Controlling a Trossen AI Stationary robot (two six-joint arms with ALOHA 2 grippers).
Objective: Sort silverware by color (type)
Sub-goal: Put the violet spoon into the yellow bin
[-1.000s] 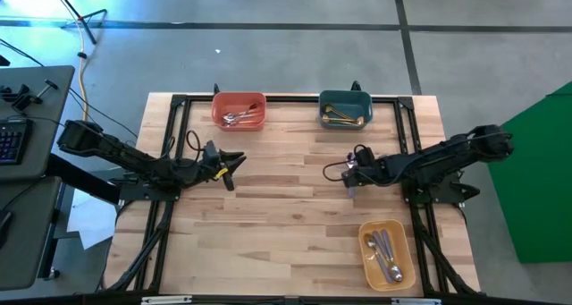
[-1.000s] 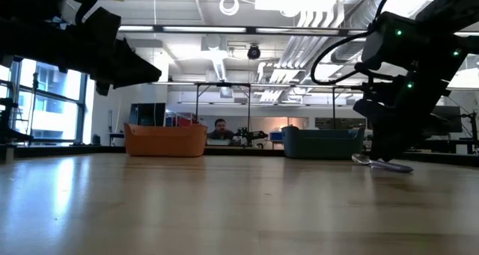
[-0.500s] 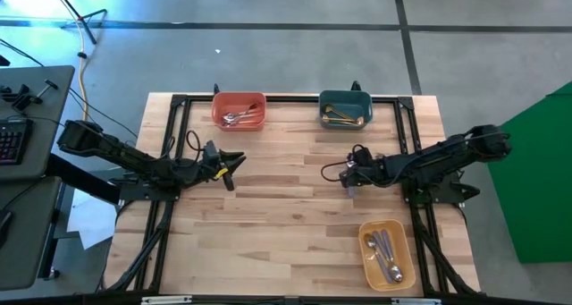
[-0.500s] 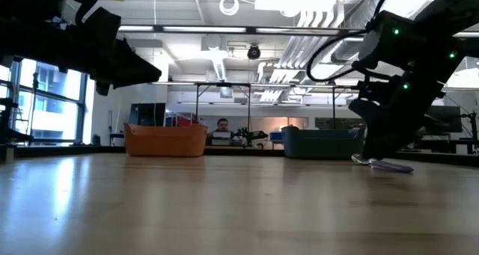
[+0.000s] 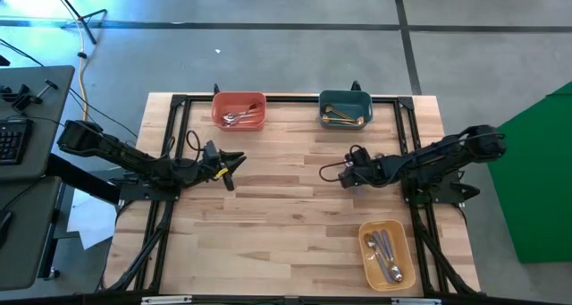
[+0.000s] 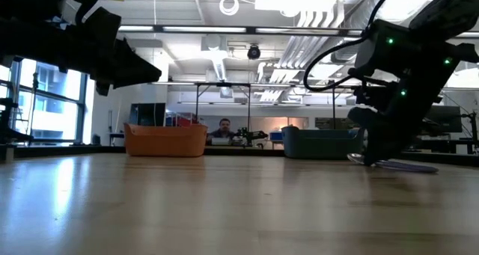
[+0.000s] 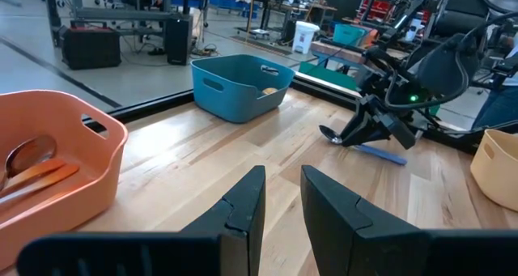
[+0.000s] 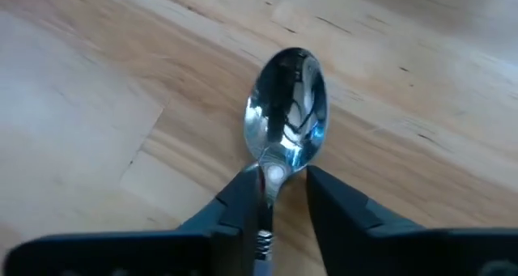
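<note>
One spoon with a shiny bowl (image 8: 287,106) and a purple handle (image 6: 408,165) lies flat on the table right of centre. My right gripper (image 5: 343,178) is low over it, pointing down, open. In the right wrist view its fingers (image 8: 243,203) stand on either side of the spoon's neck (image 8: 271,175). The handle runs back under the gripper, hidden there. The left wrist view shows the same spoon (image 7: 380,153) under that gripper. My left gripper (image 5: 232,166) hovers over the table's left half, a little open and empty. My right gripper comes from above, slanting toward the table's left, with its fingers astride the spoon's neck just behind the bowl. The spoon lies flat on the wood. One finger stands close against the neck; I cannot tell whether it touches.
At the far edge stand a coral bin (image 5: 239,110) holding orange-handled spoons and a teal bin (image 5: 345,108) holding gold ones. A yellow bin (image 5: 386,254) with purple-handled spoons sits near the right front. A black frame (image 5: 179,104) rims the table.
My right gripper has sunk a little, staying low at the spoon. In the low view more of the purple handle now shows behind it.
</note>
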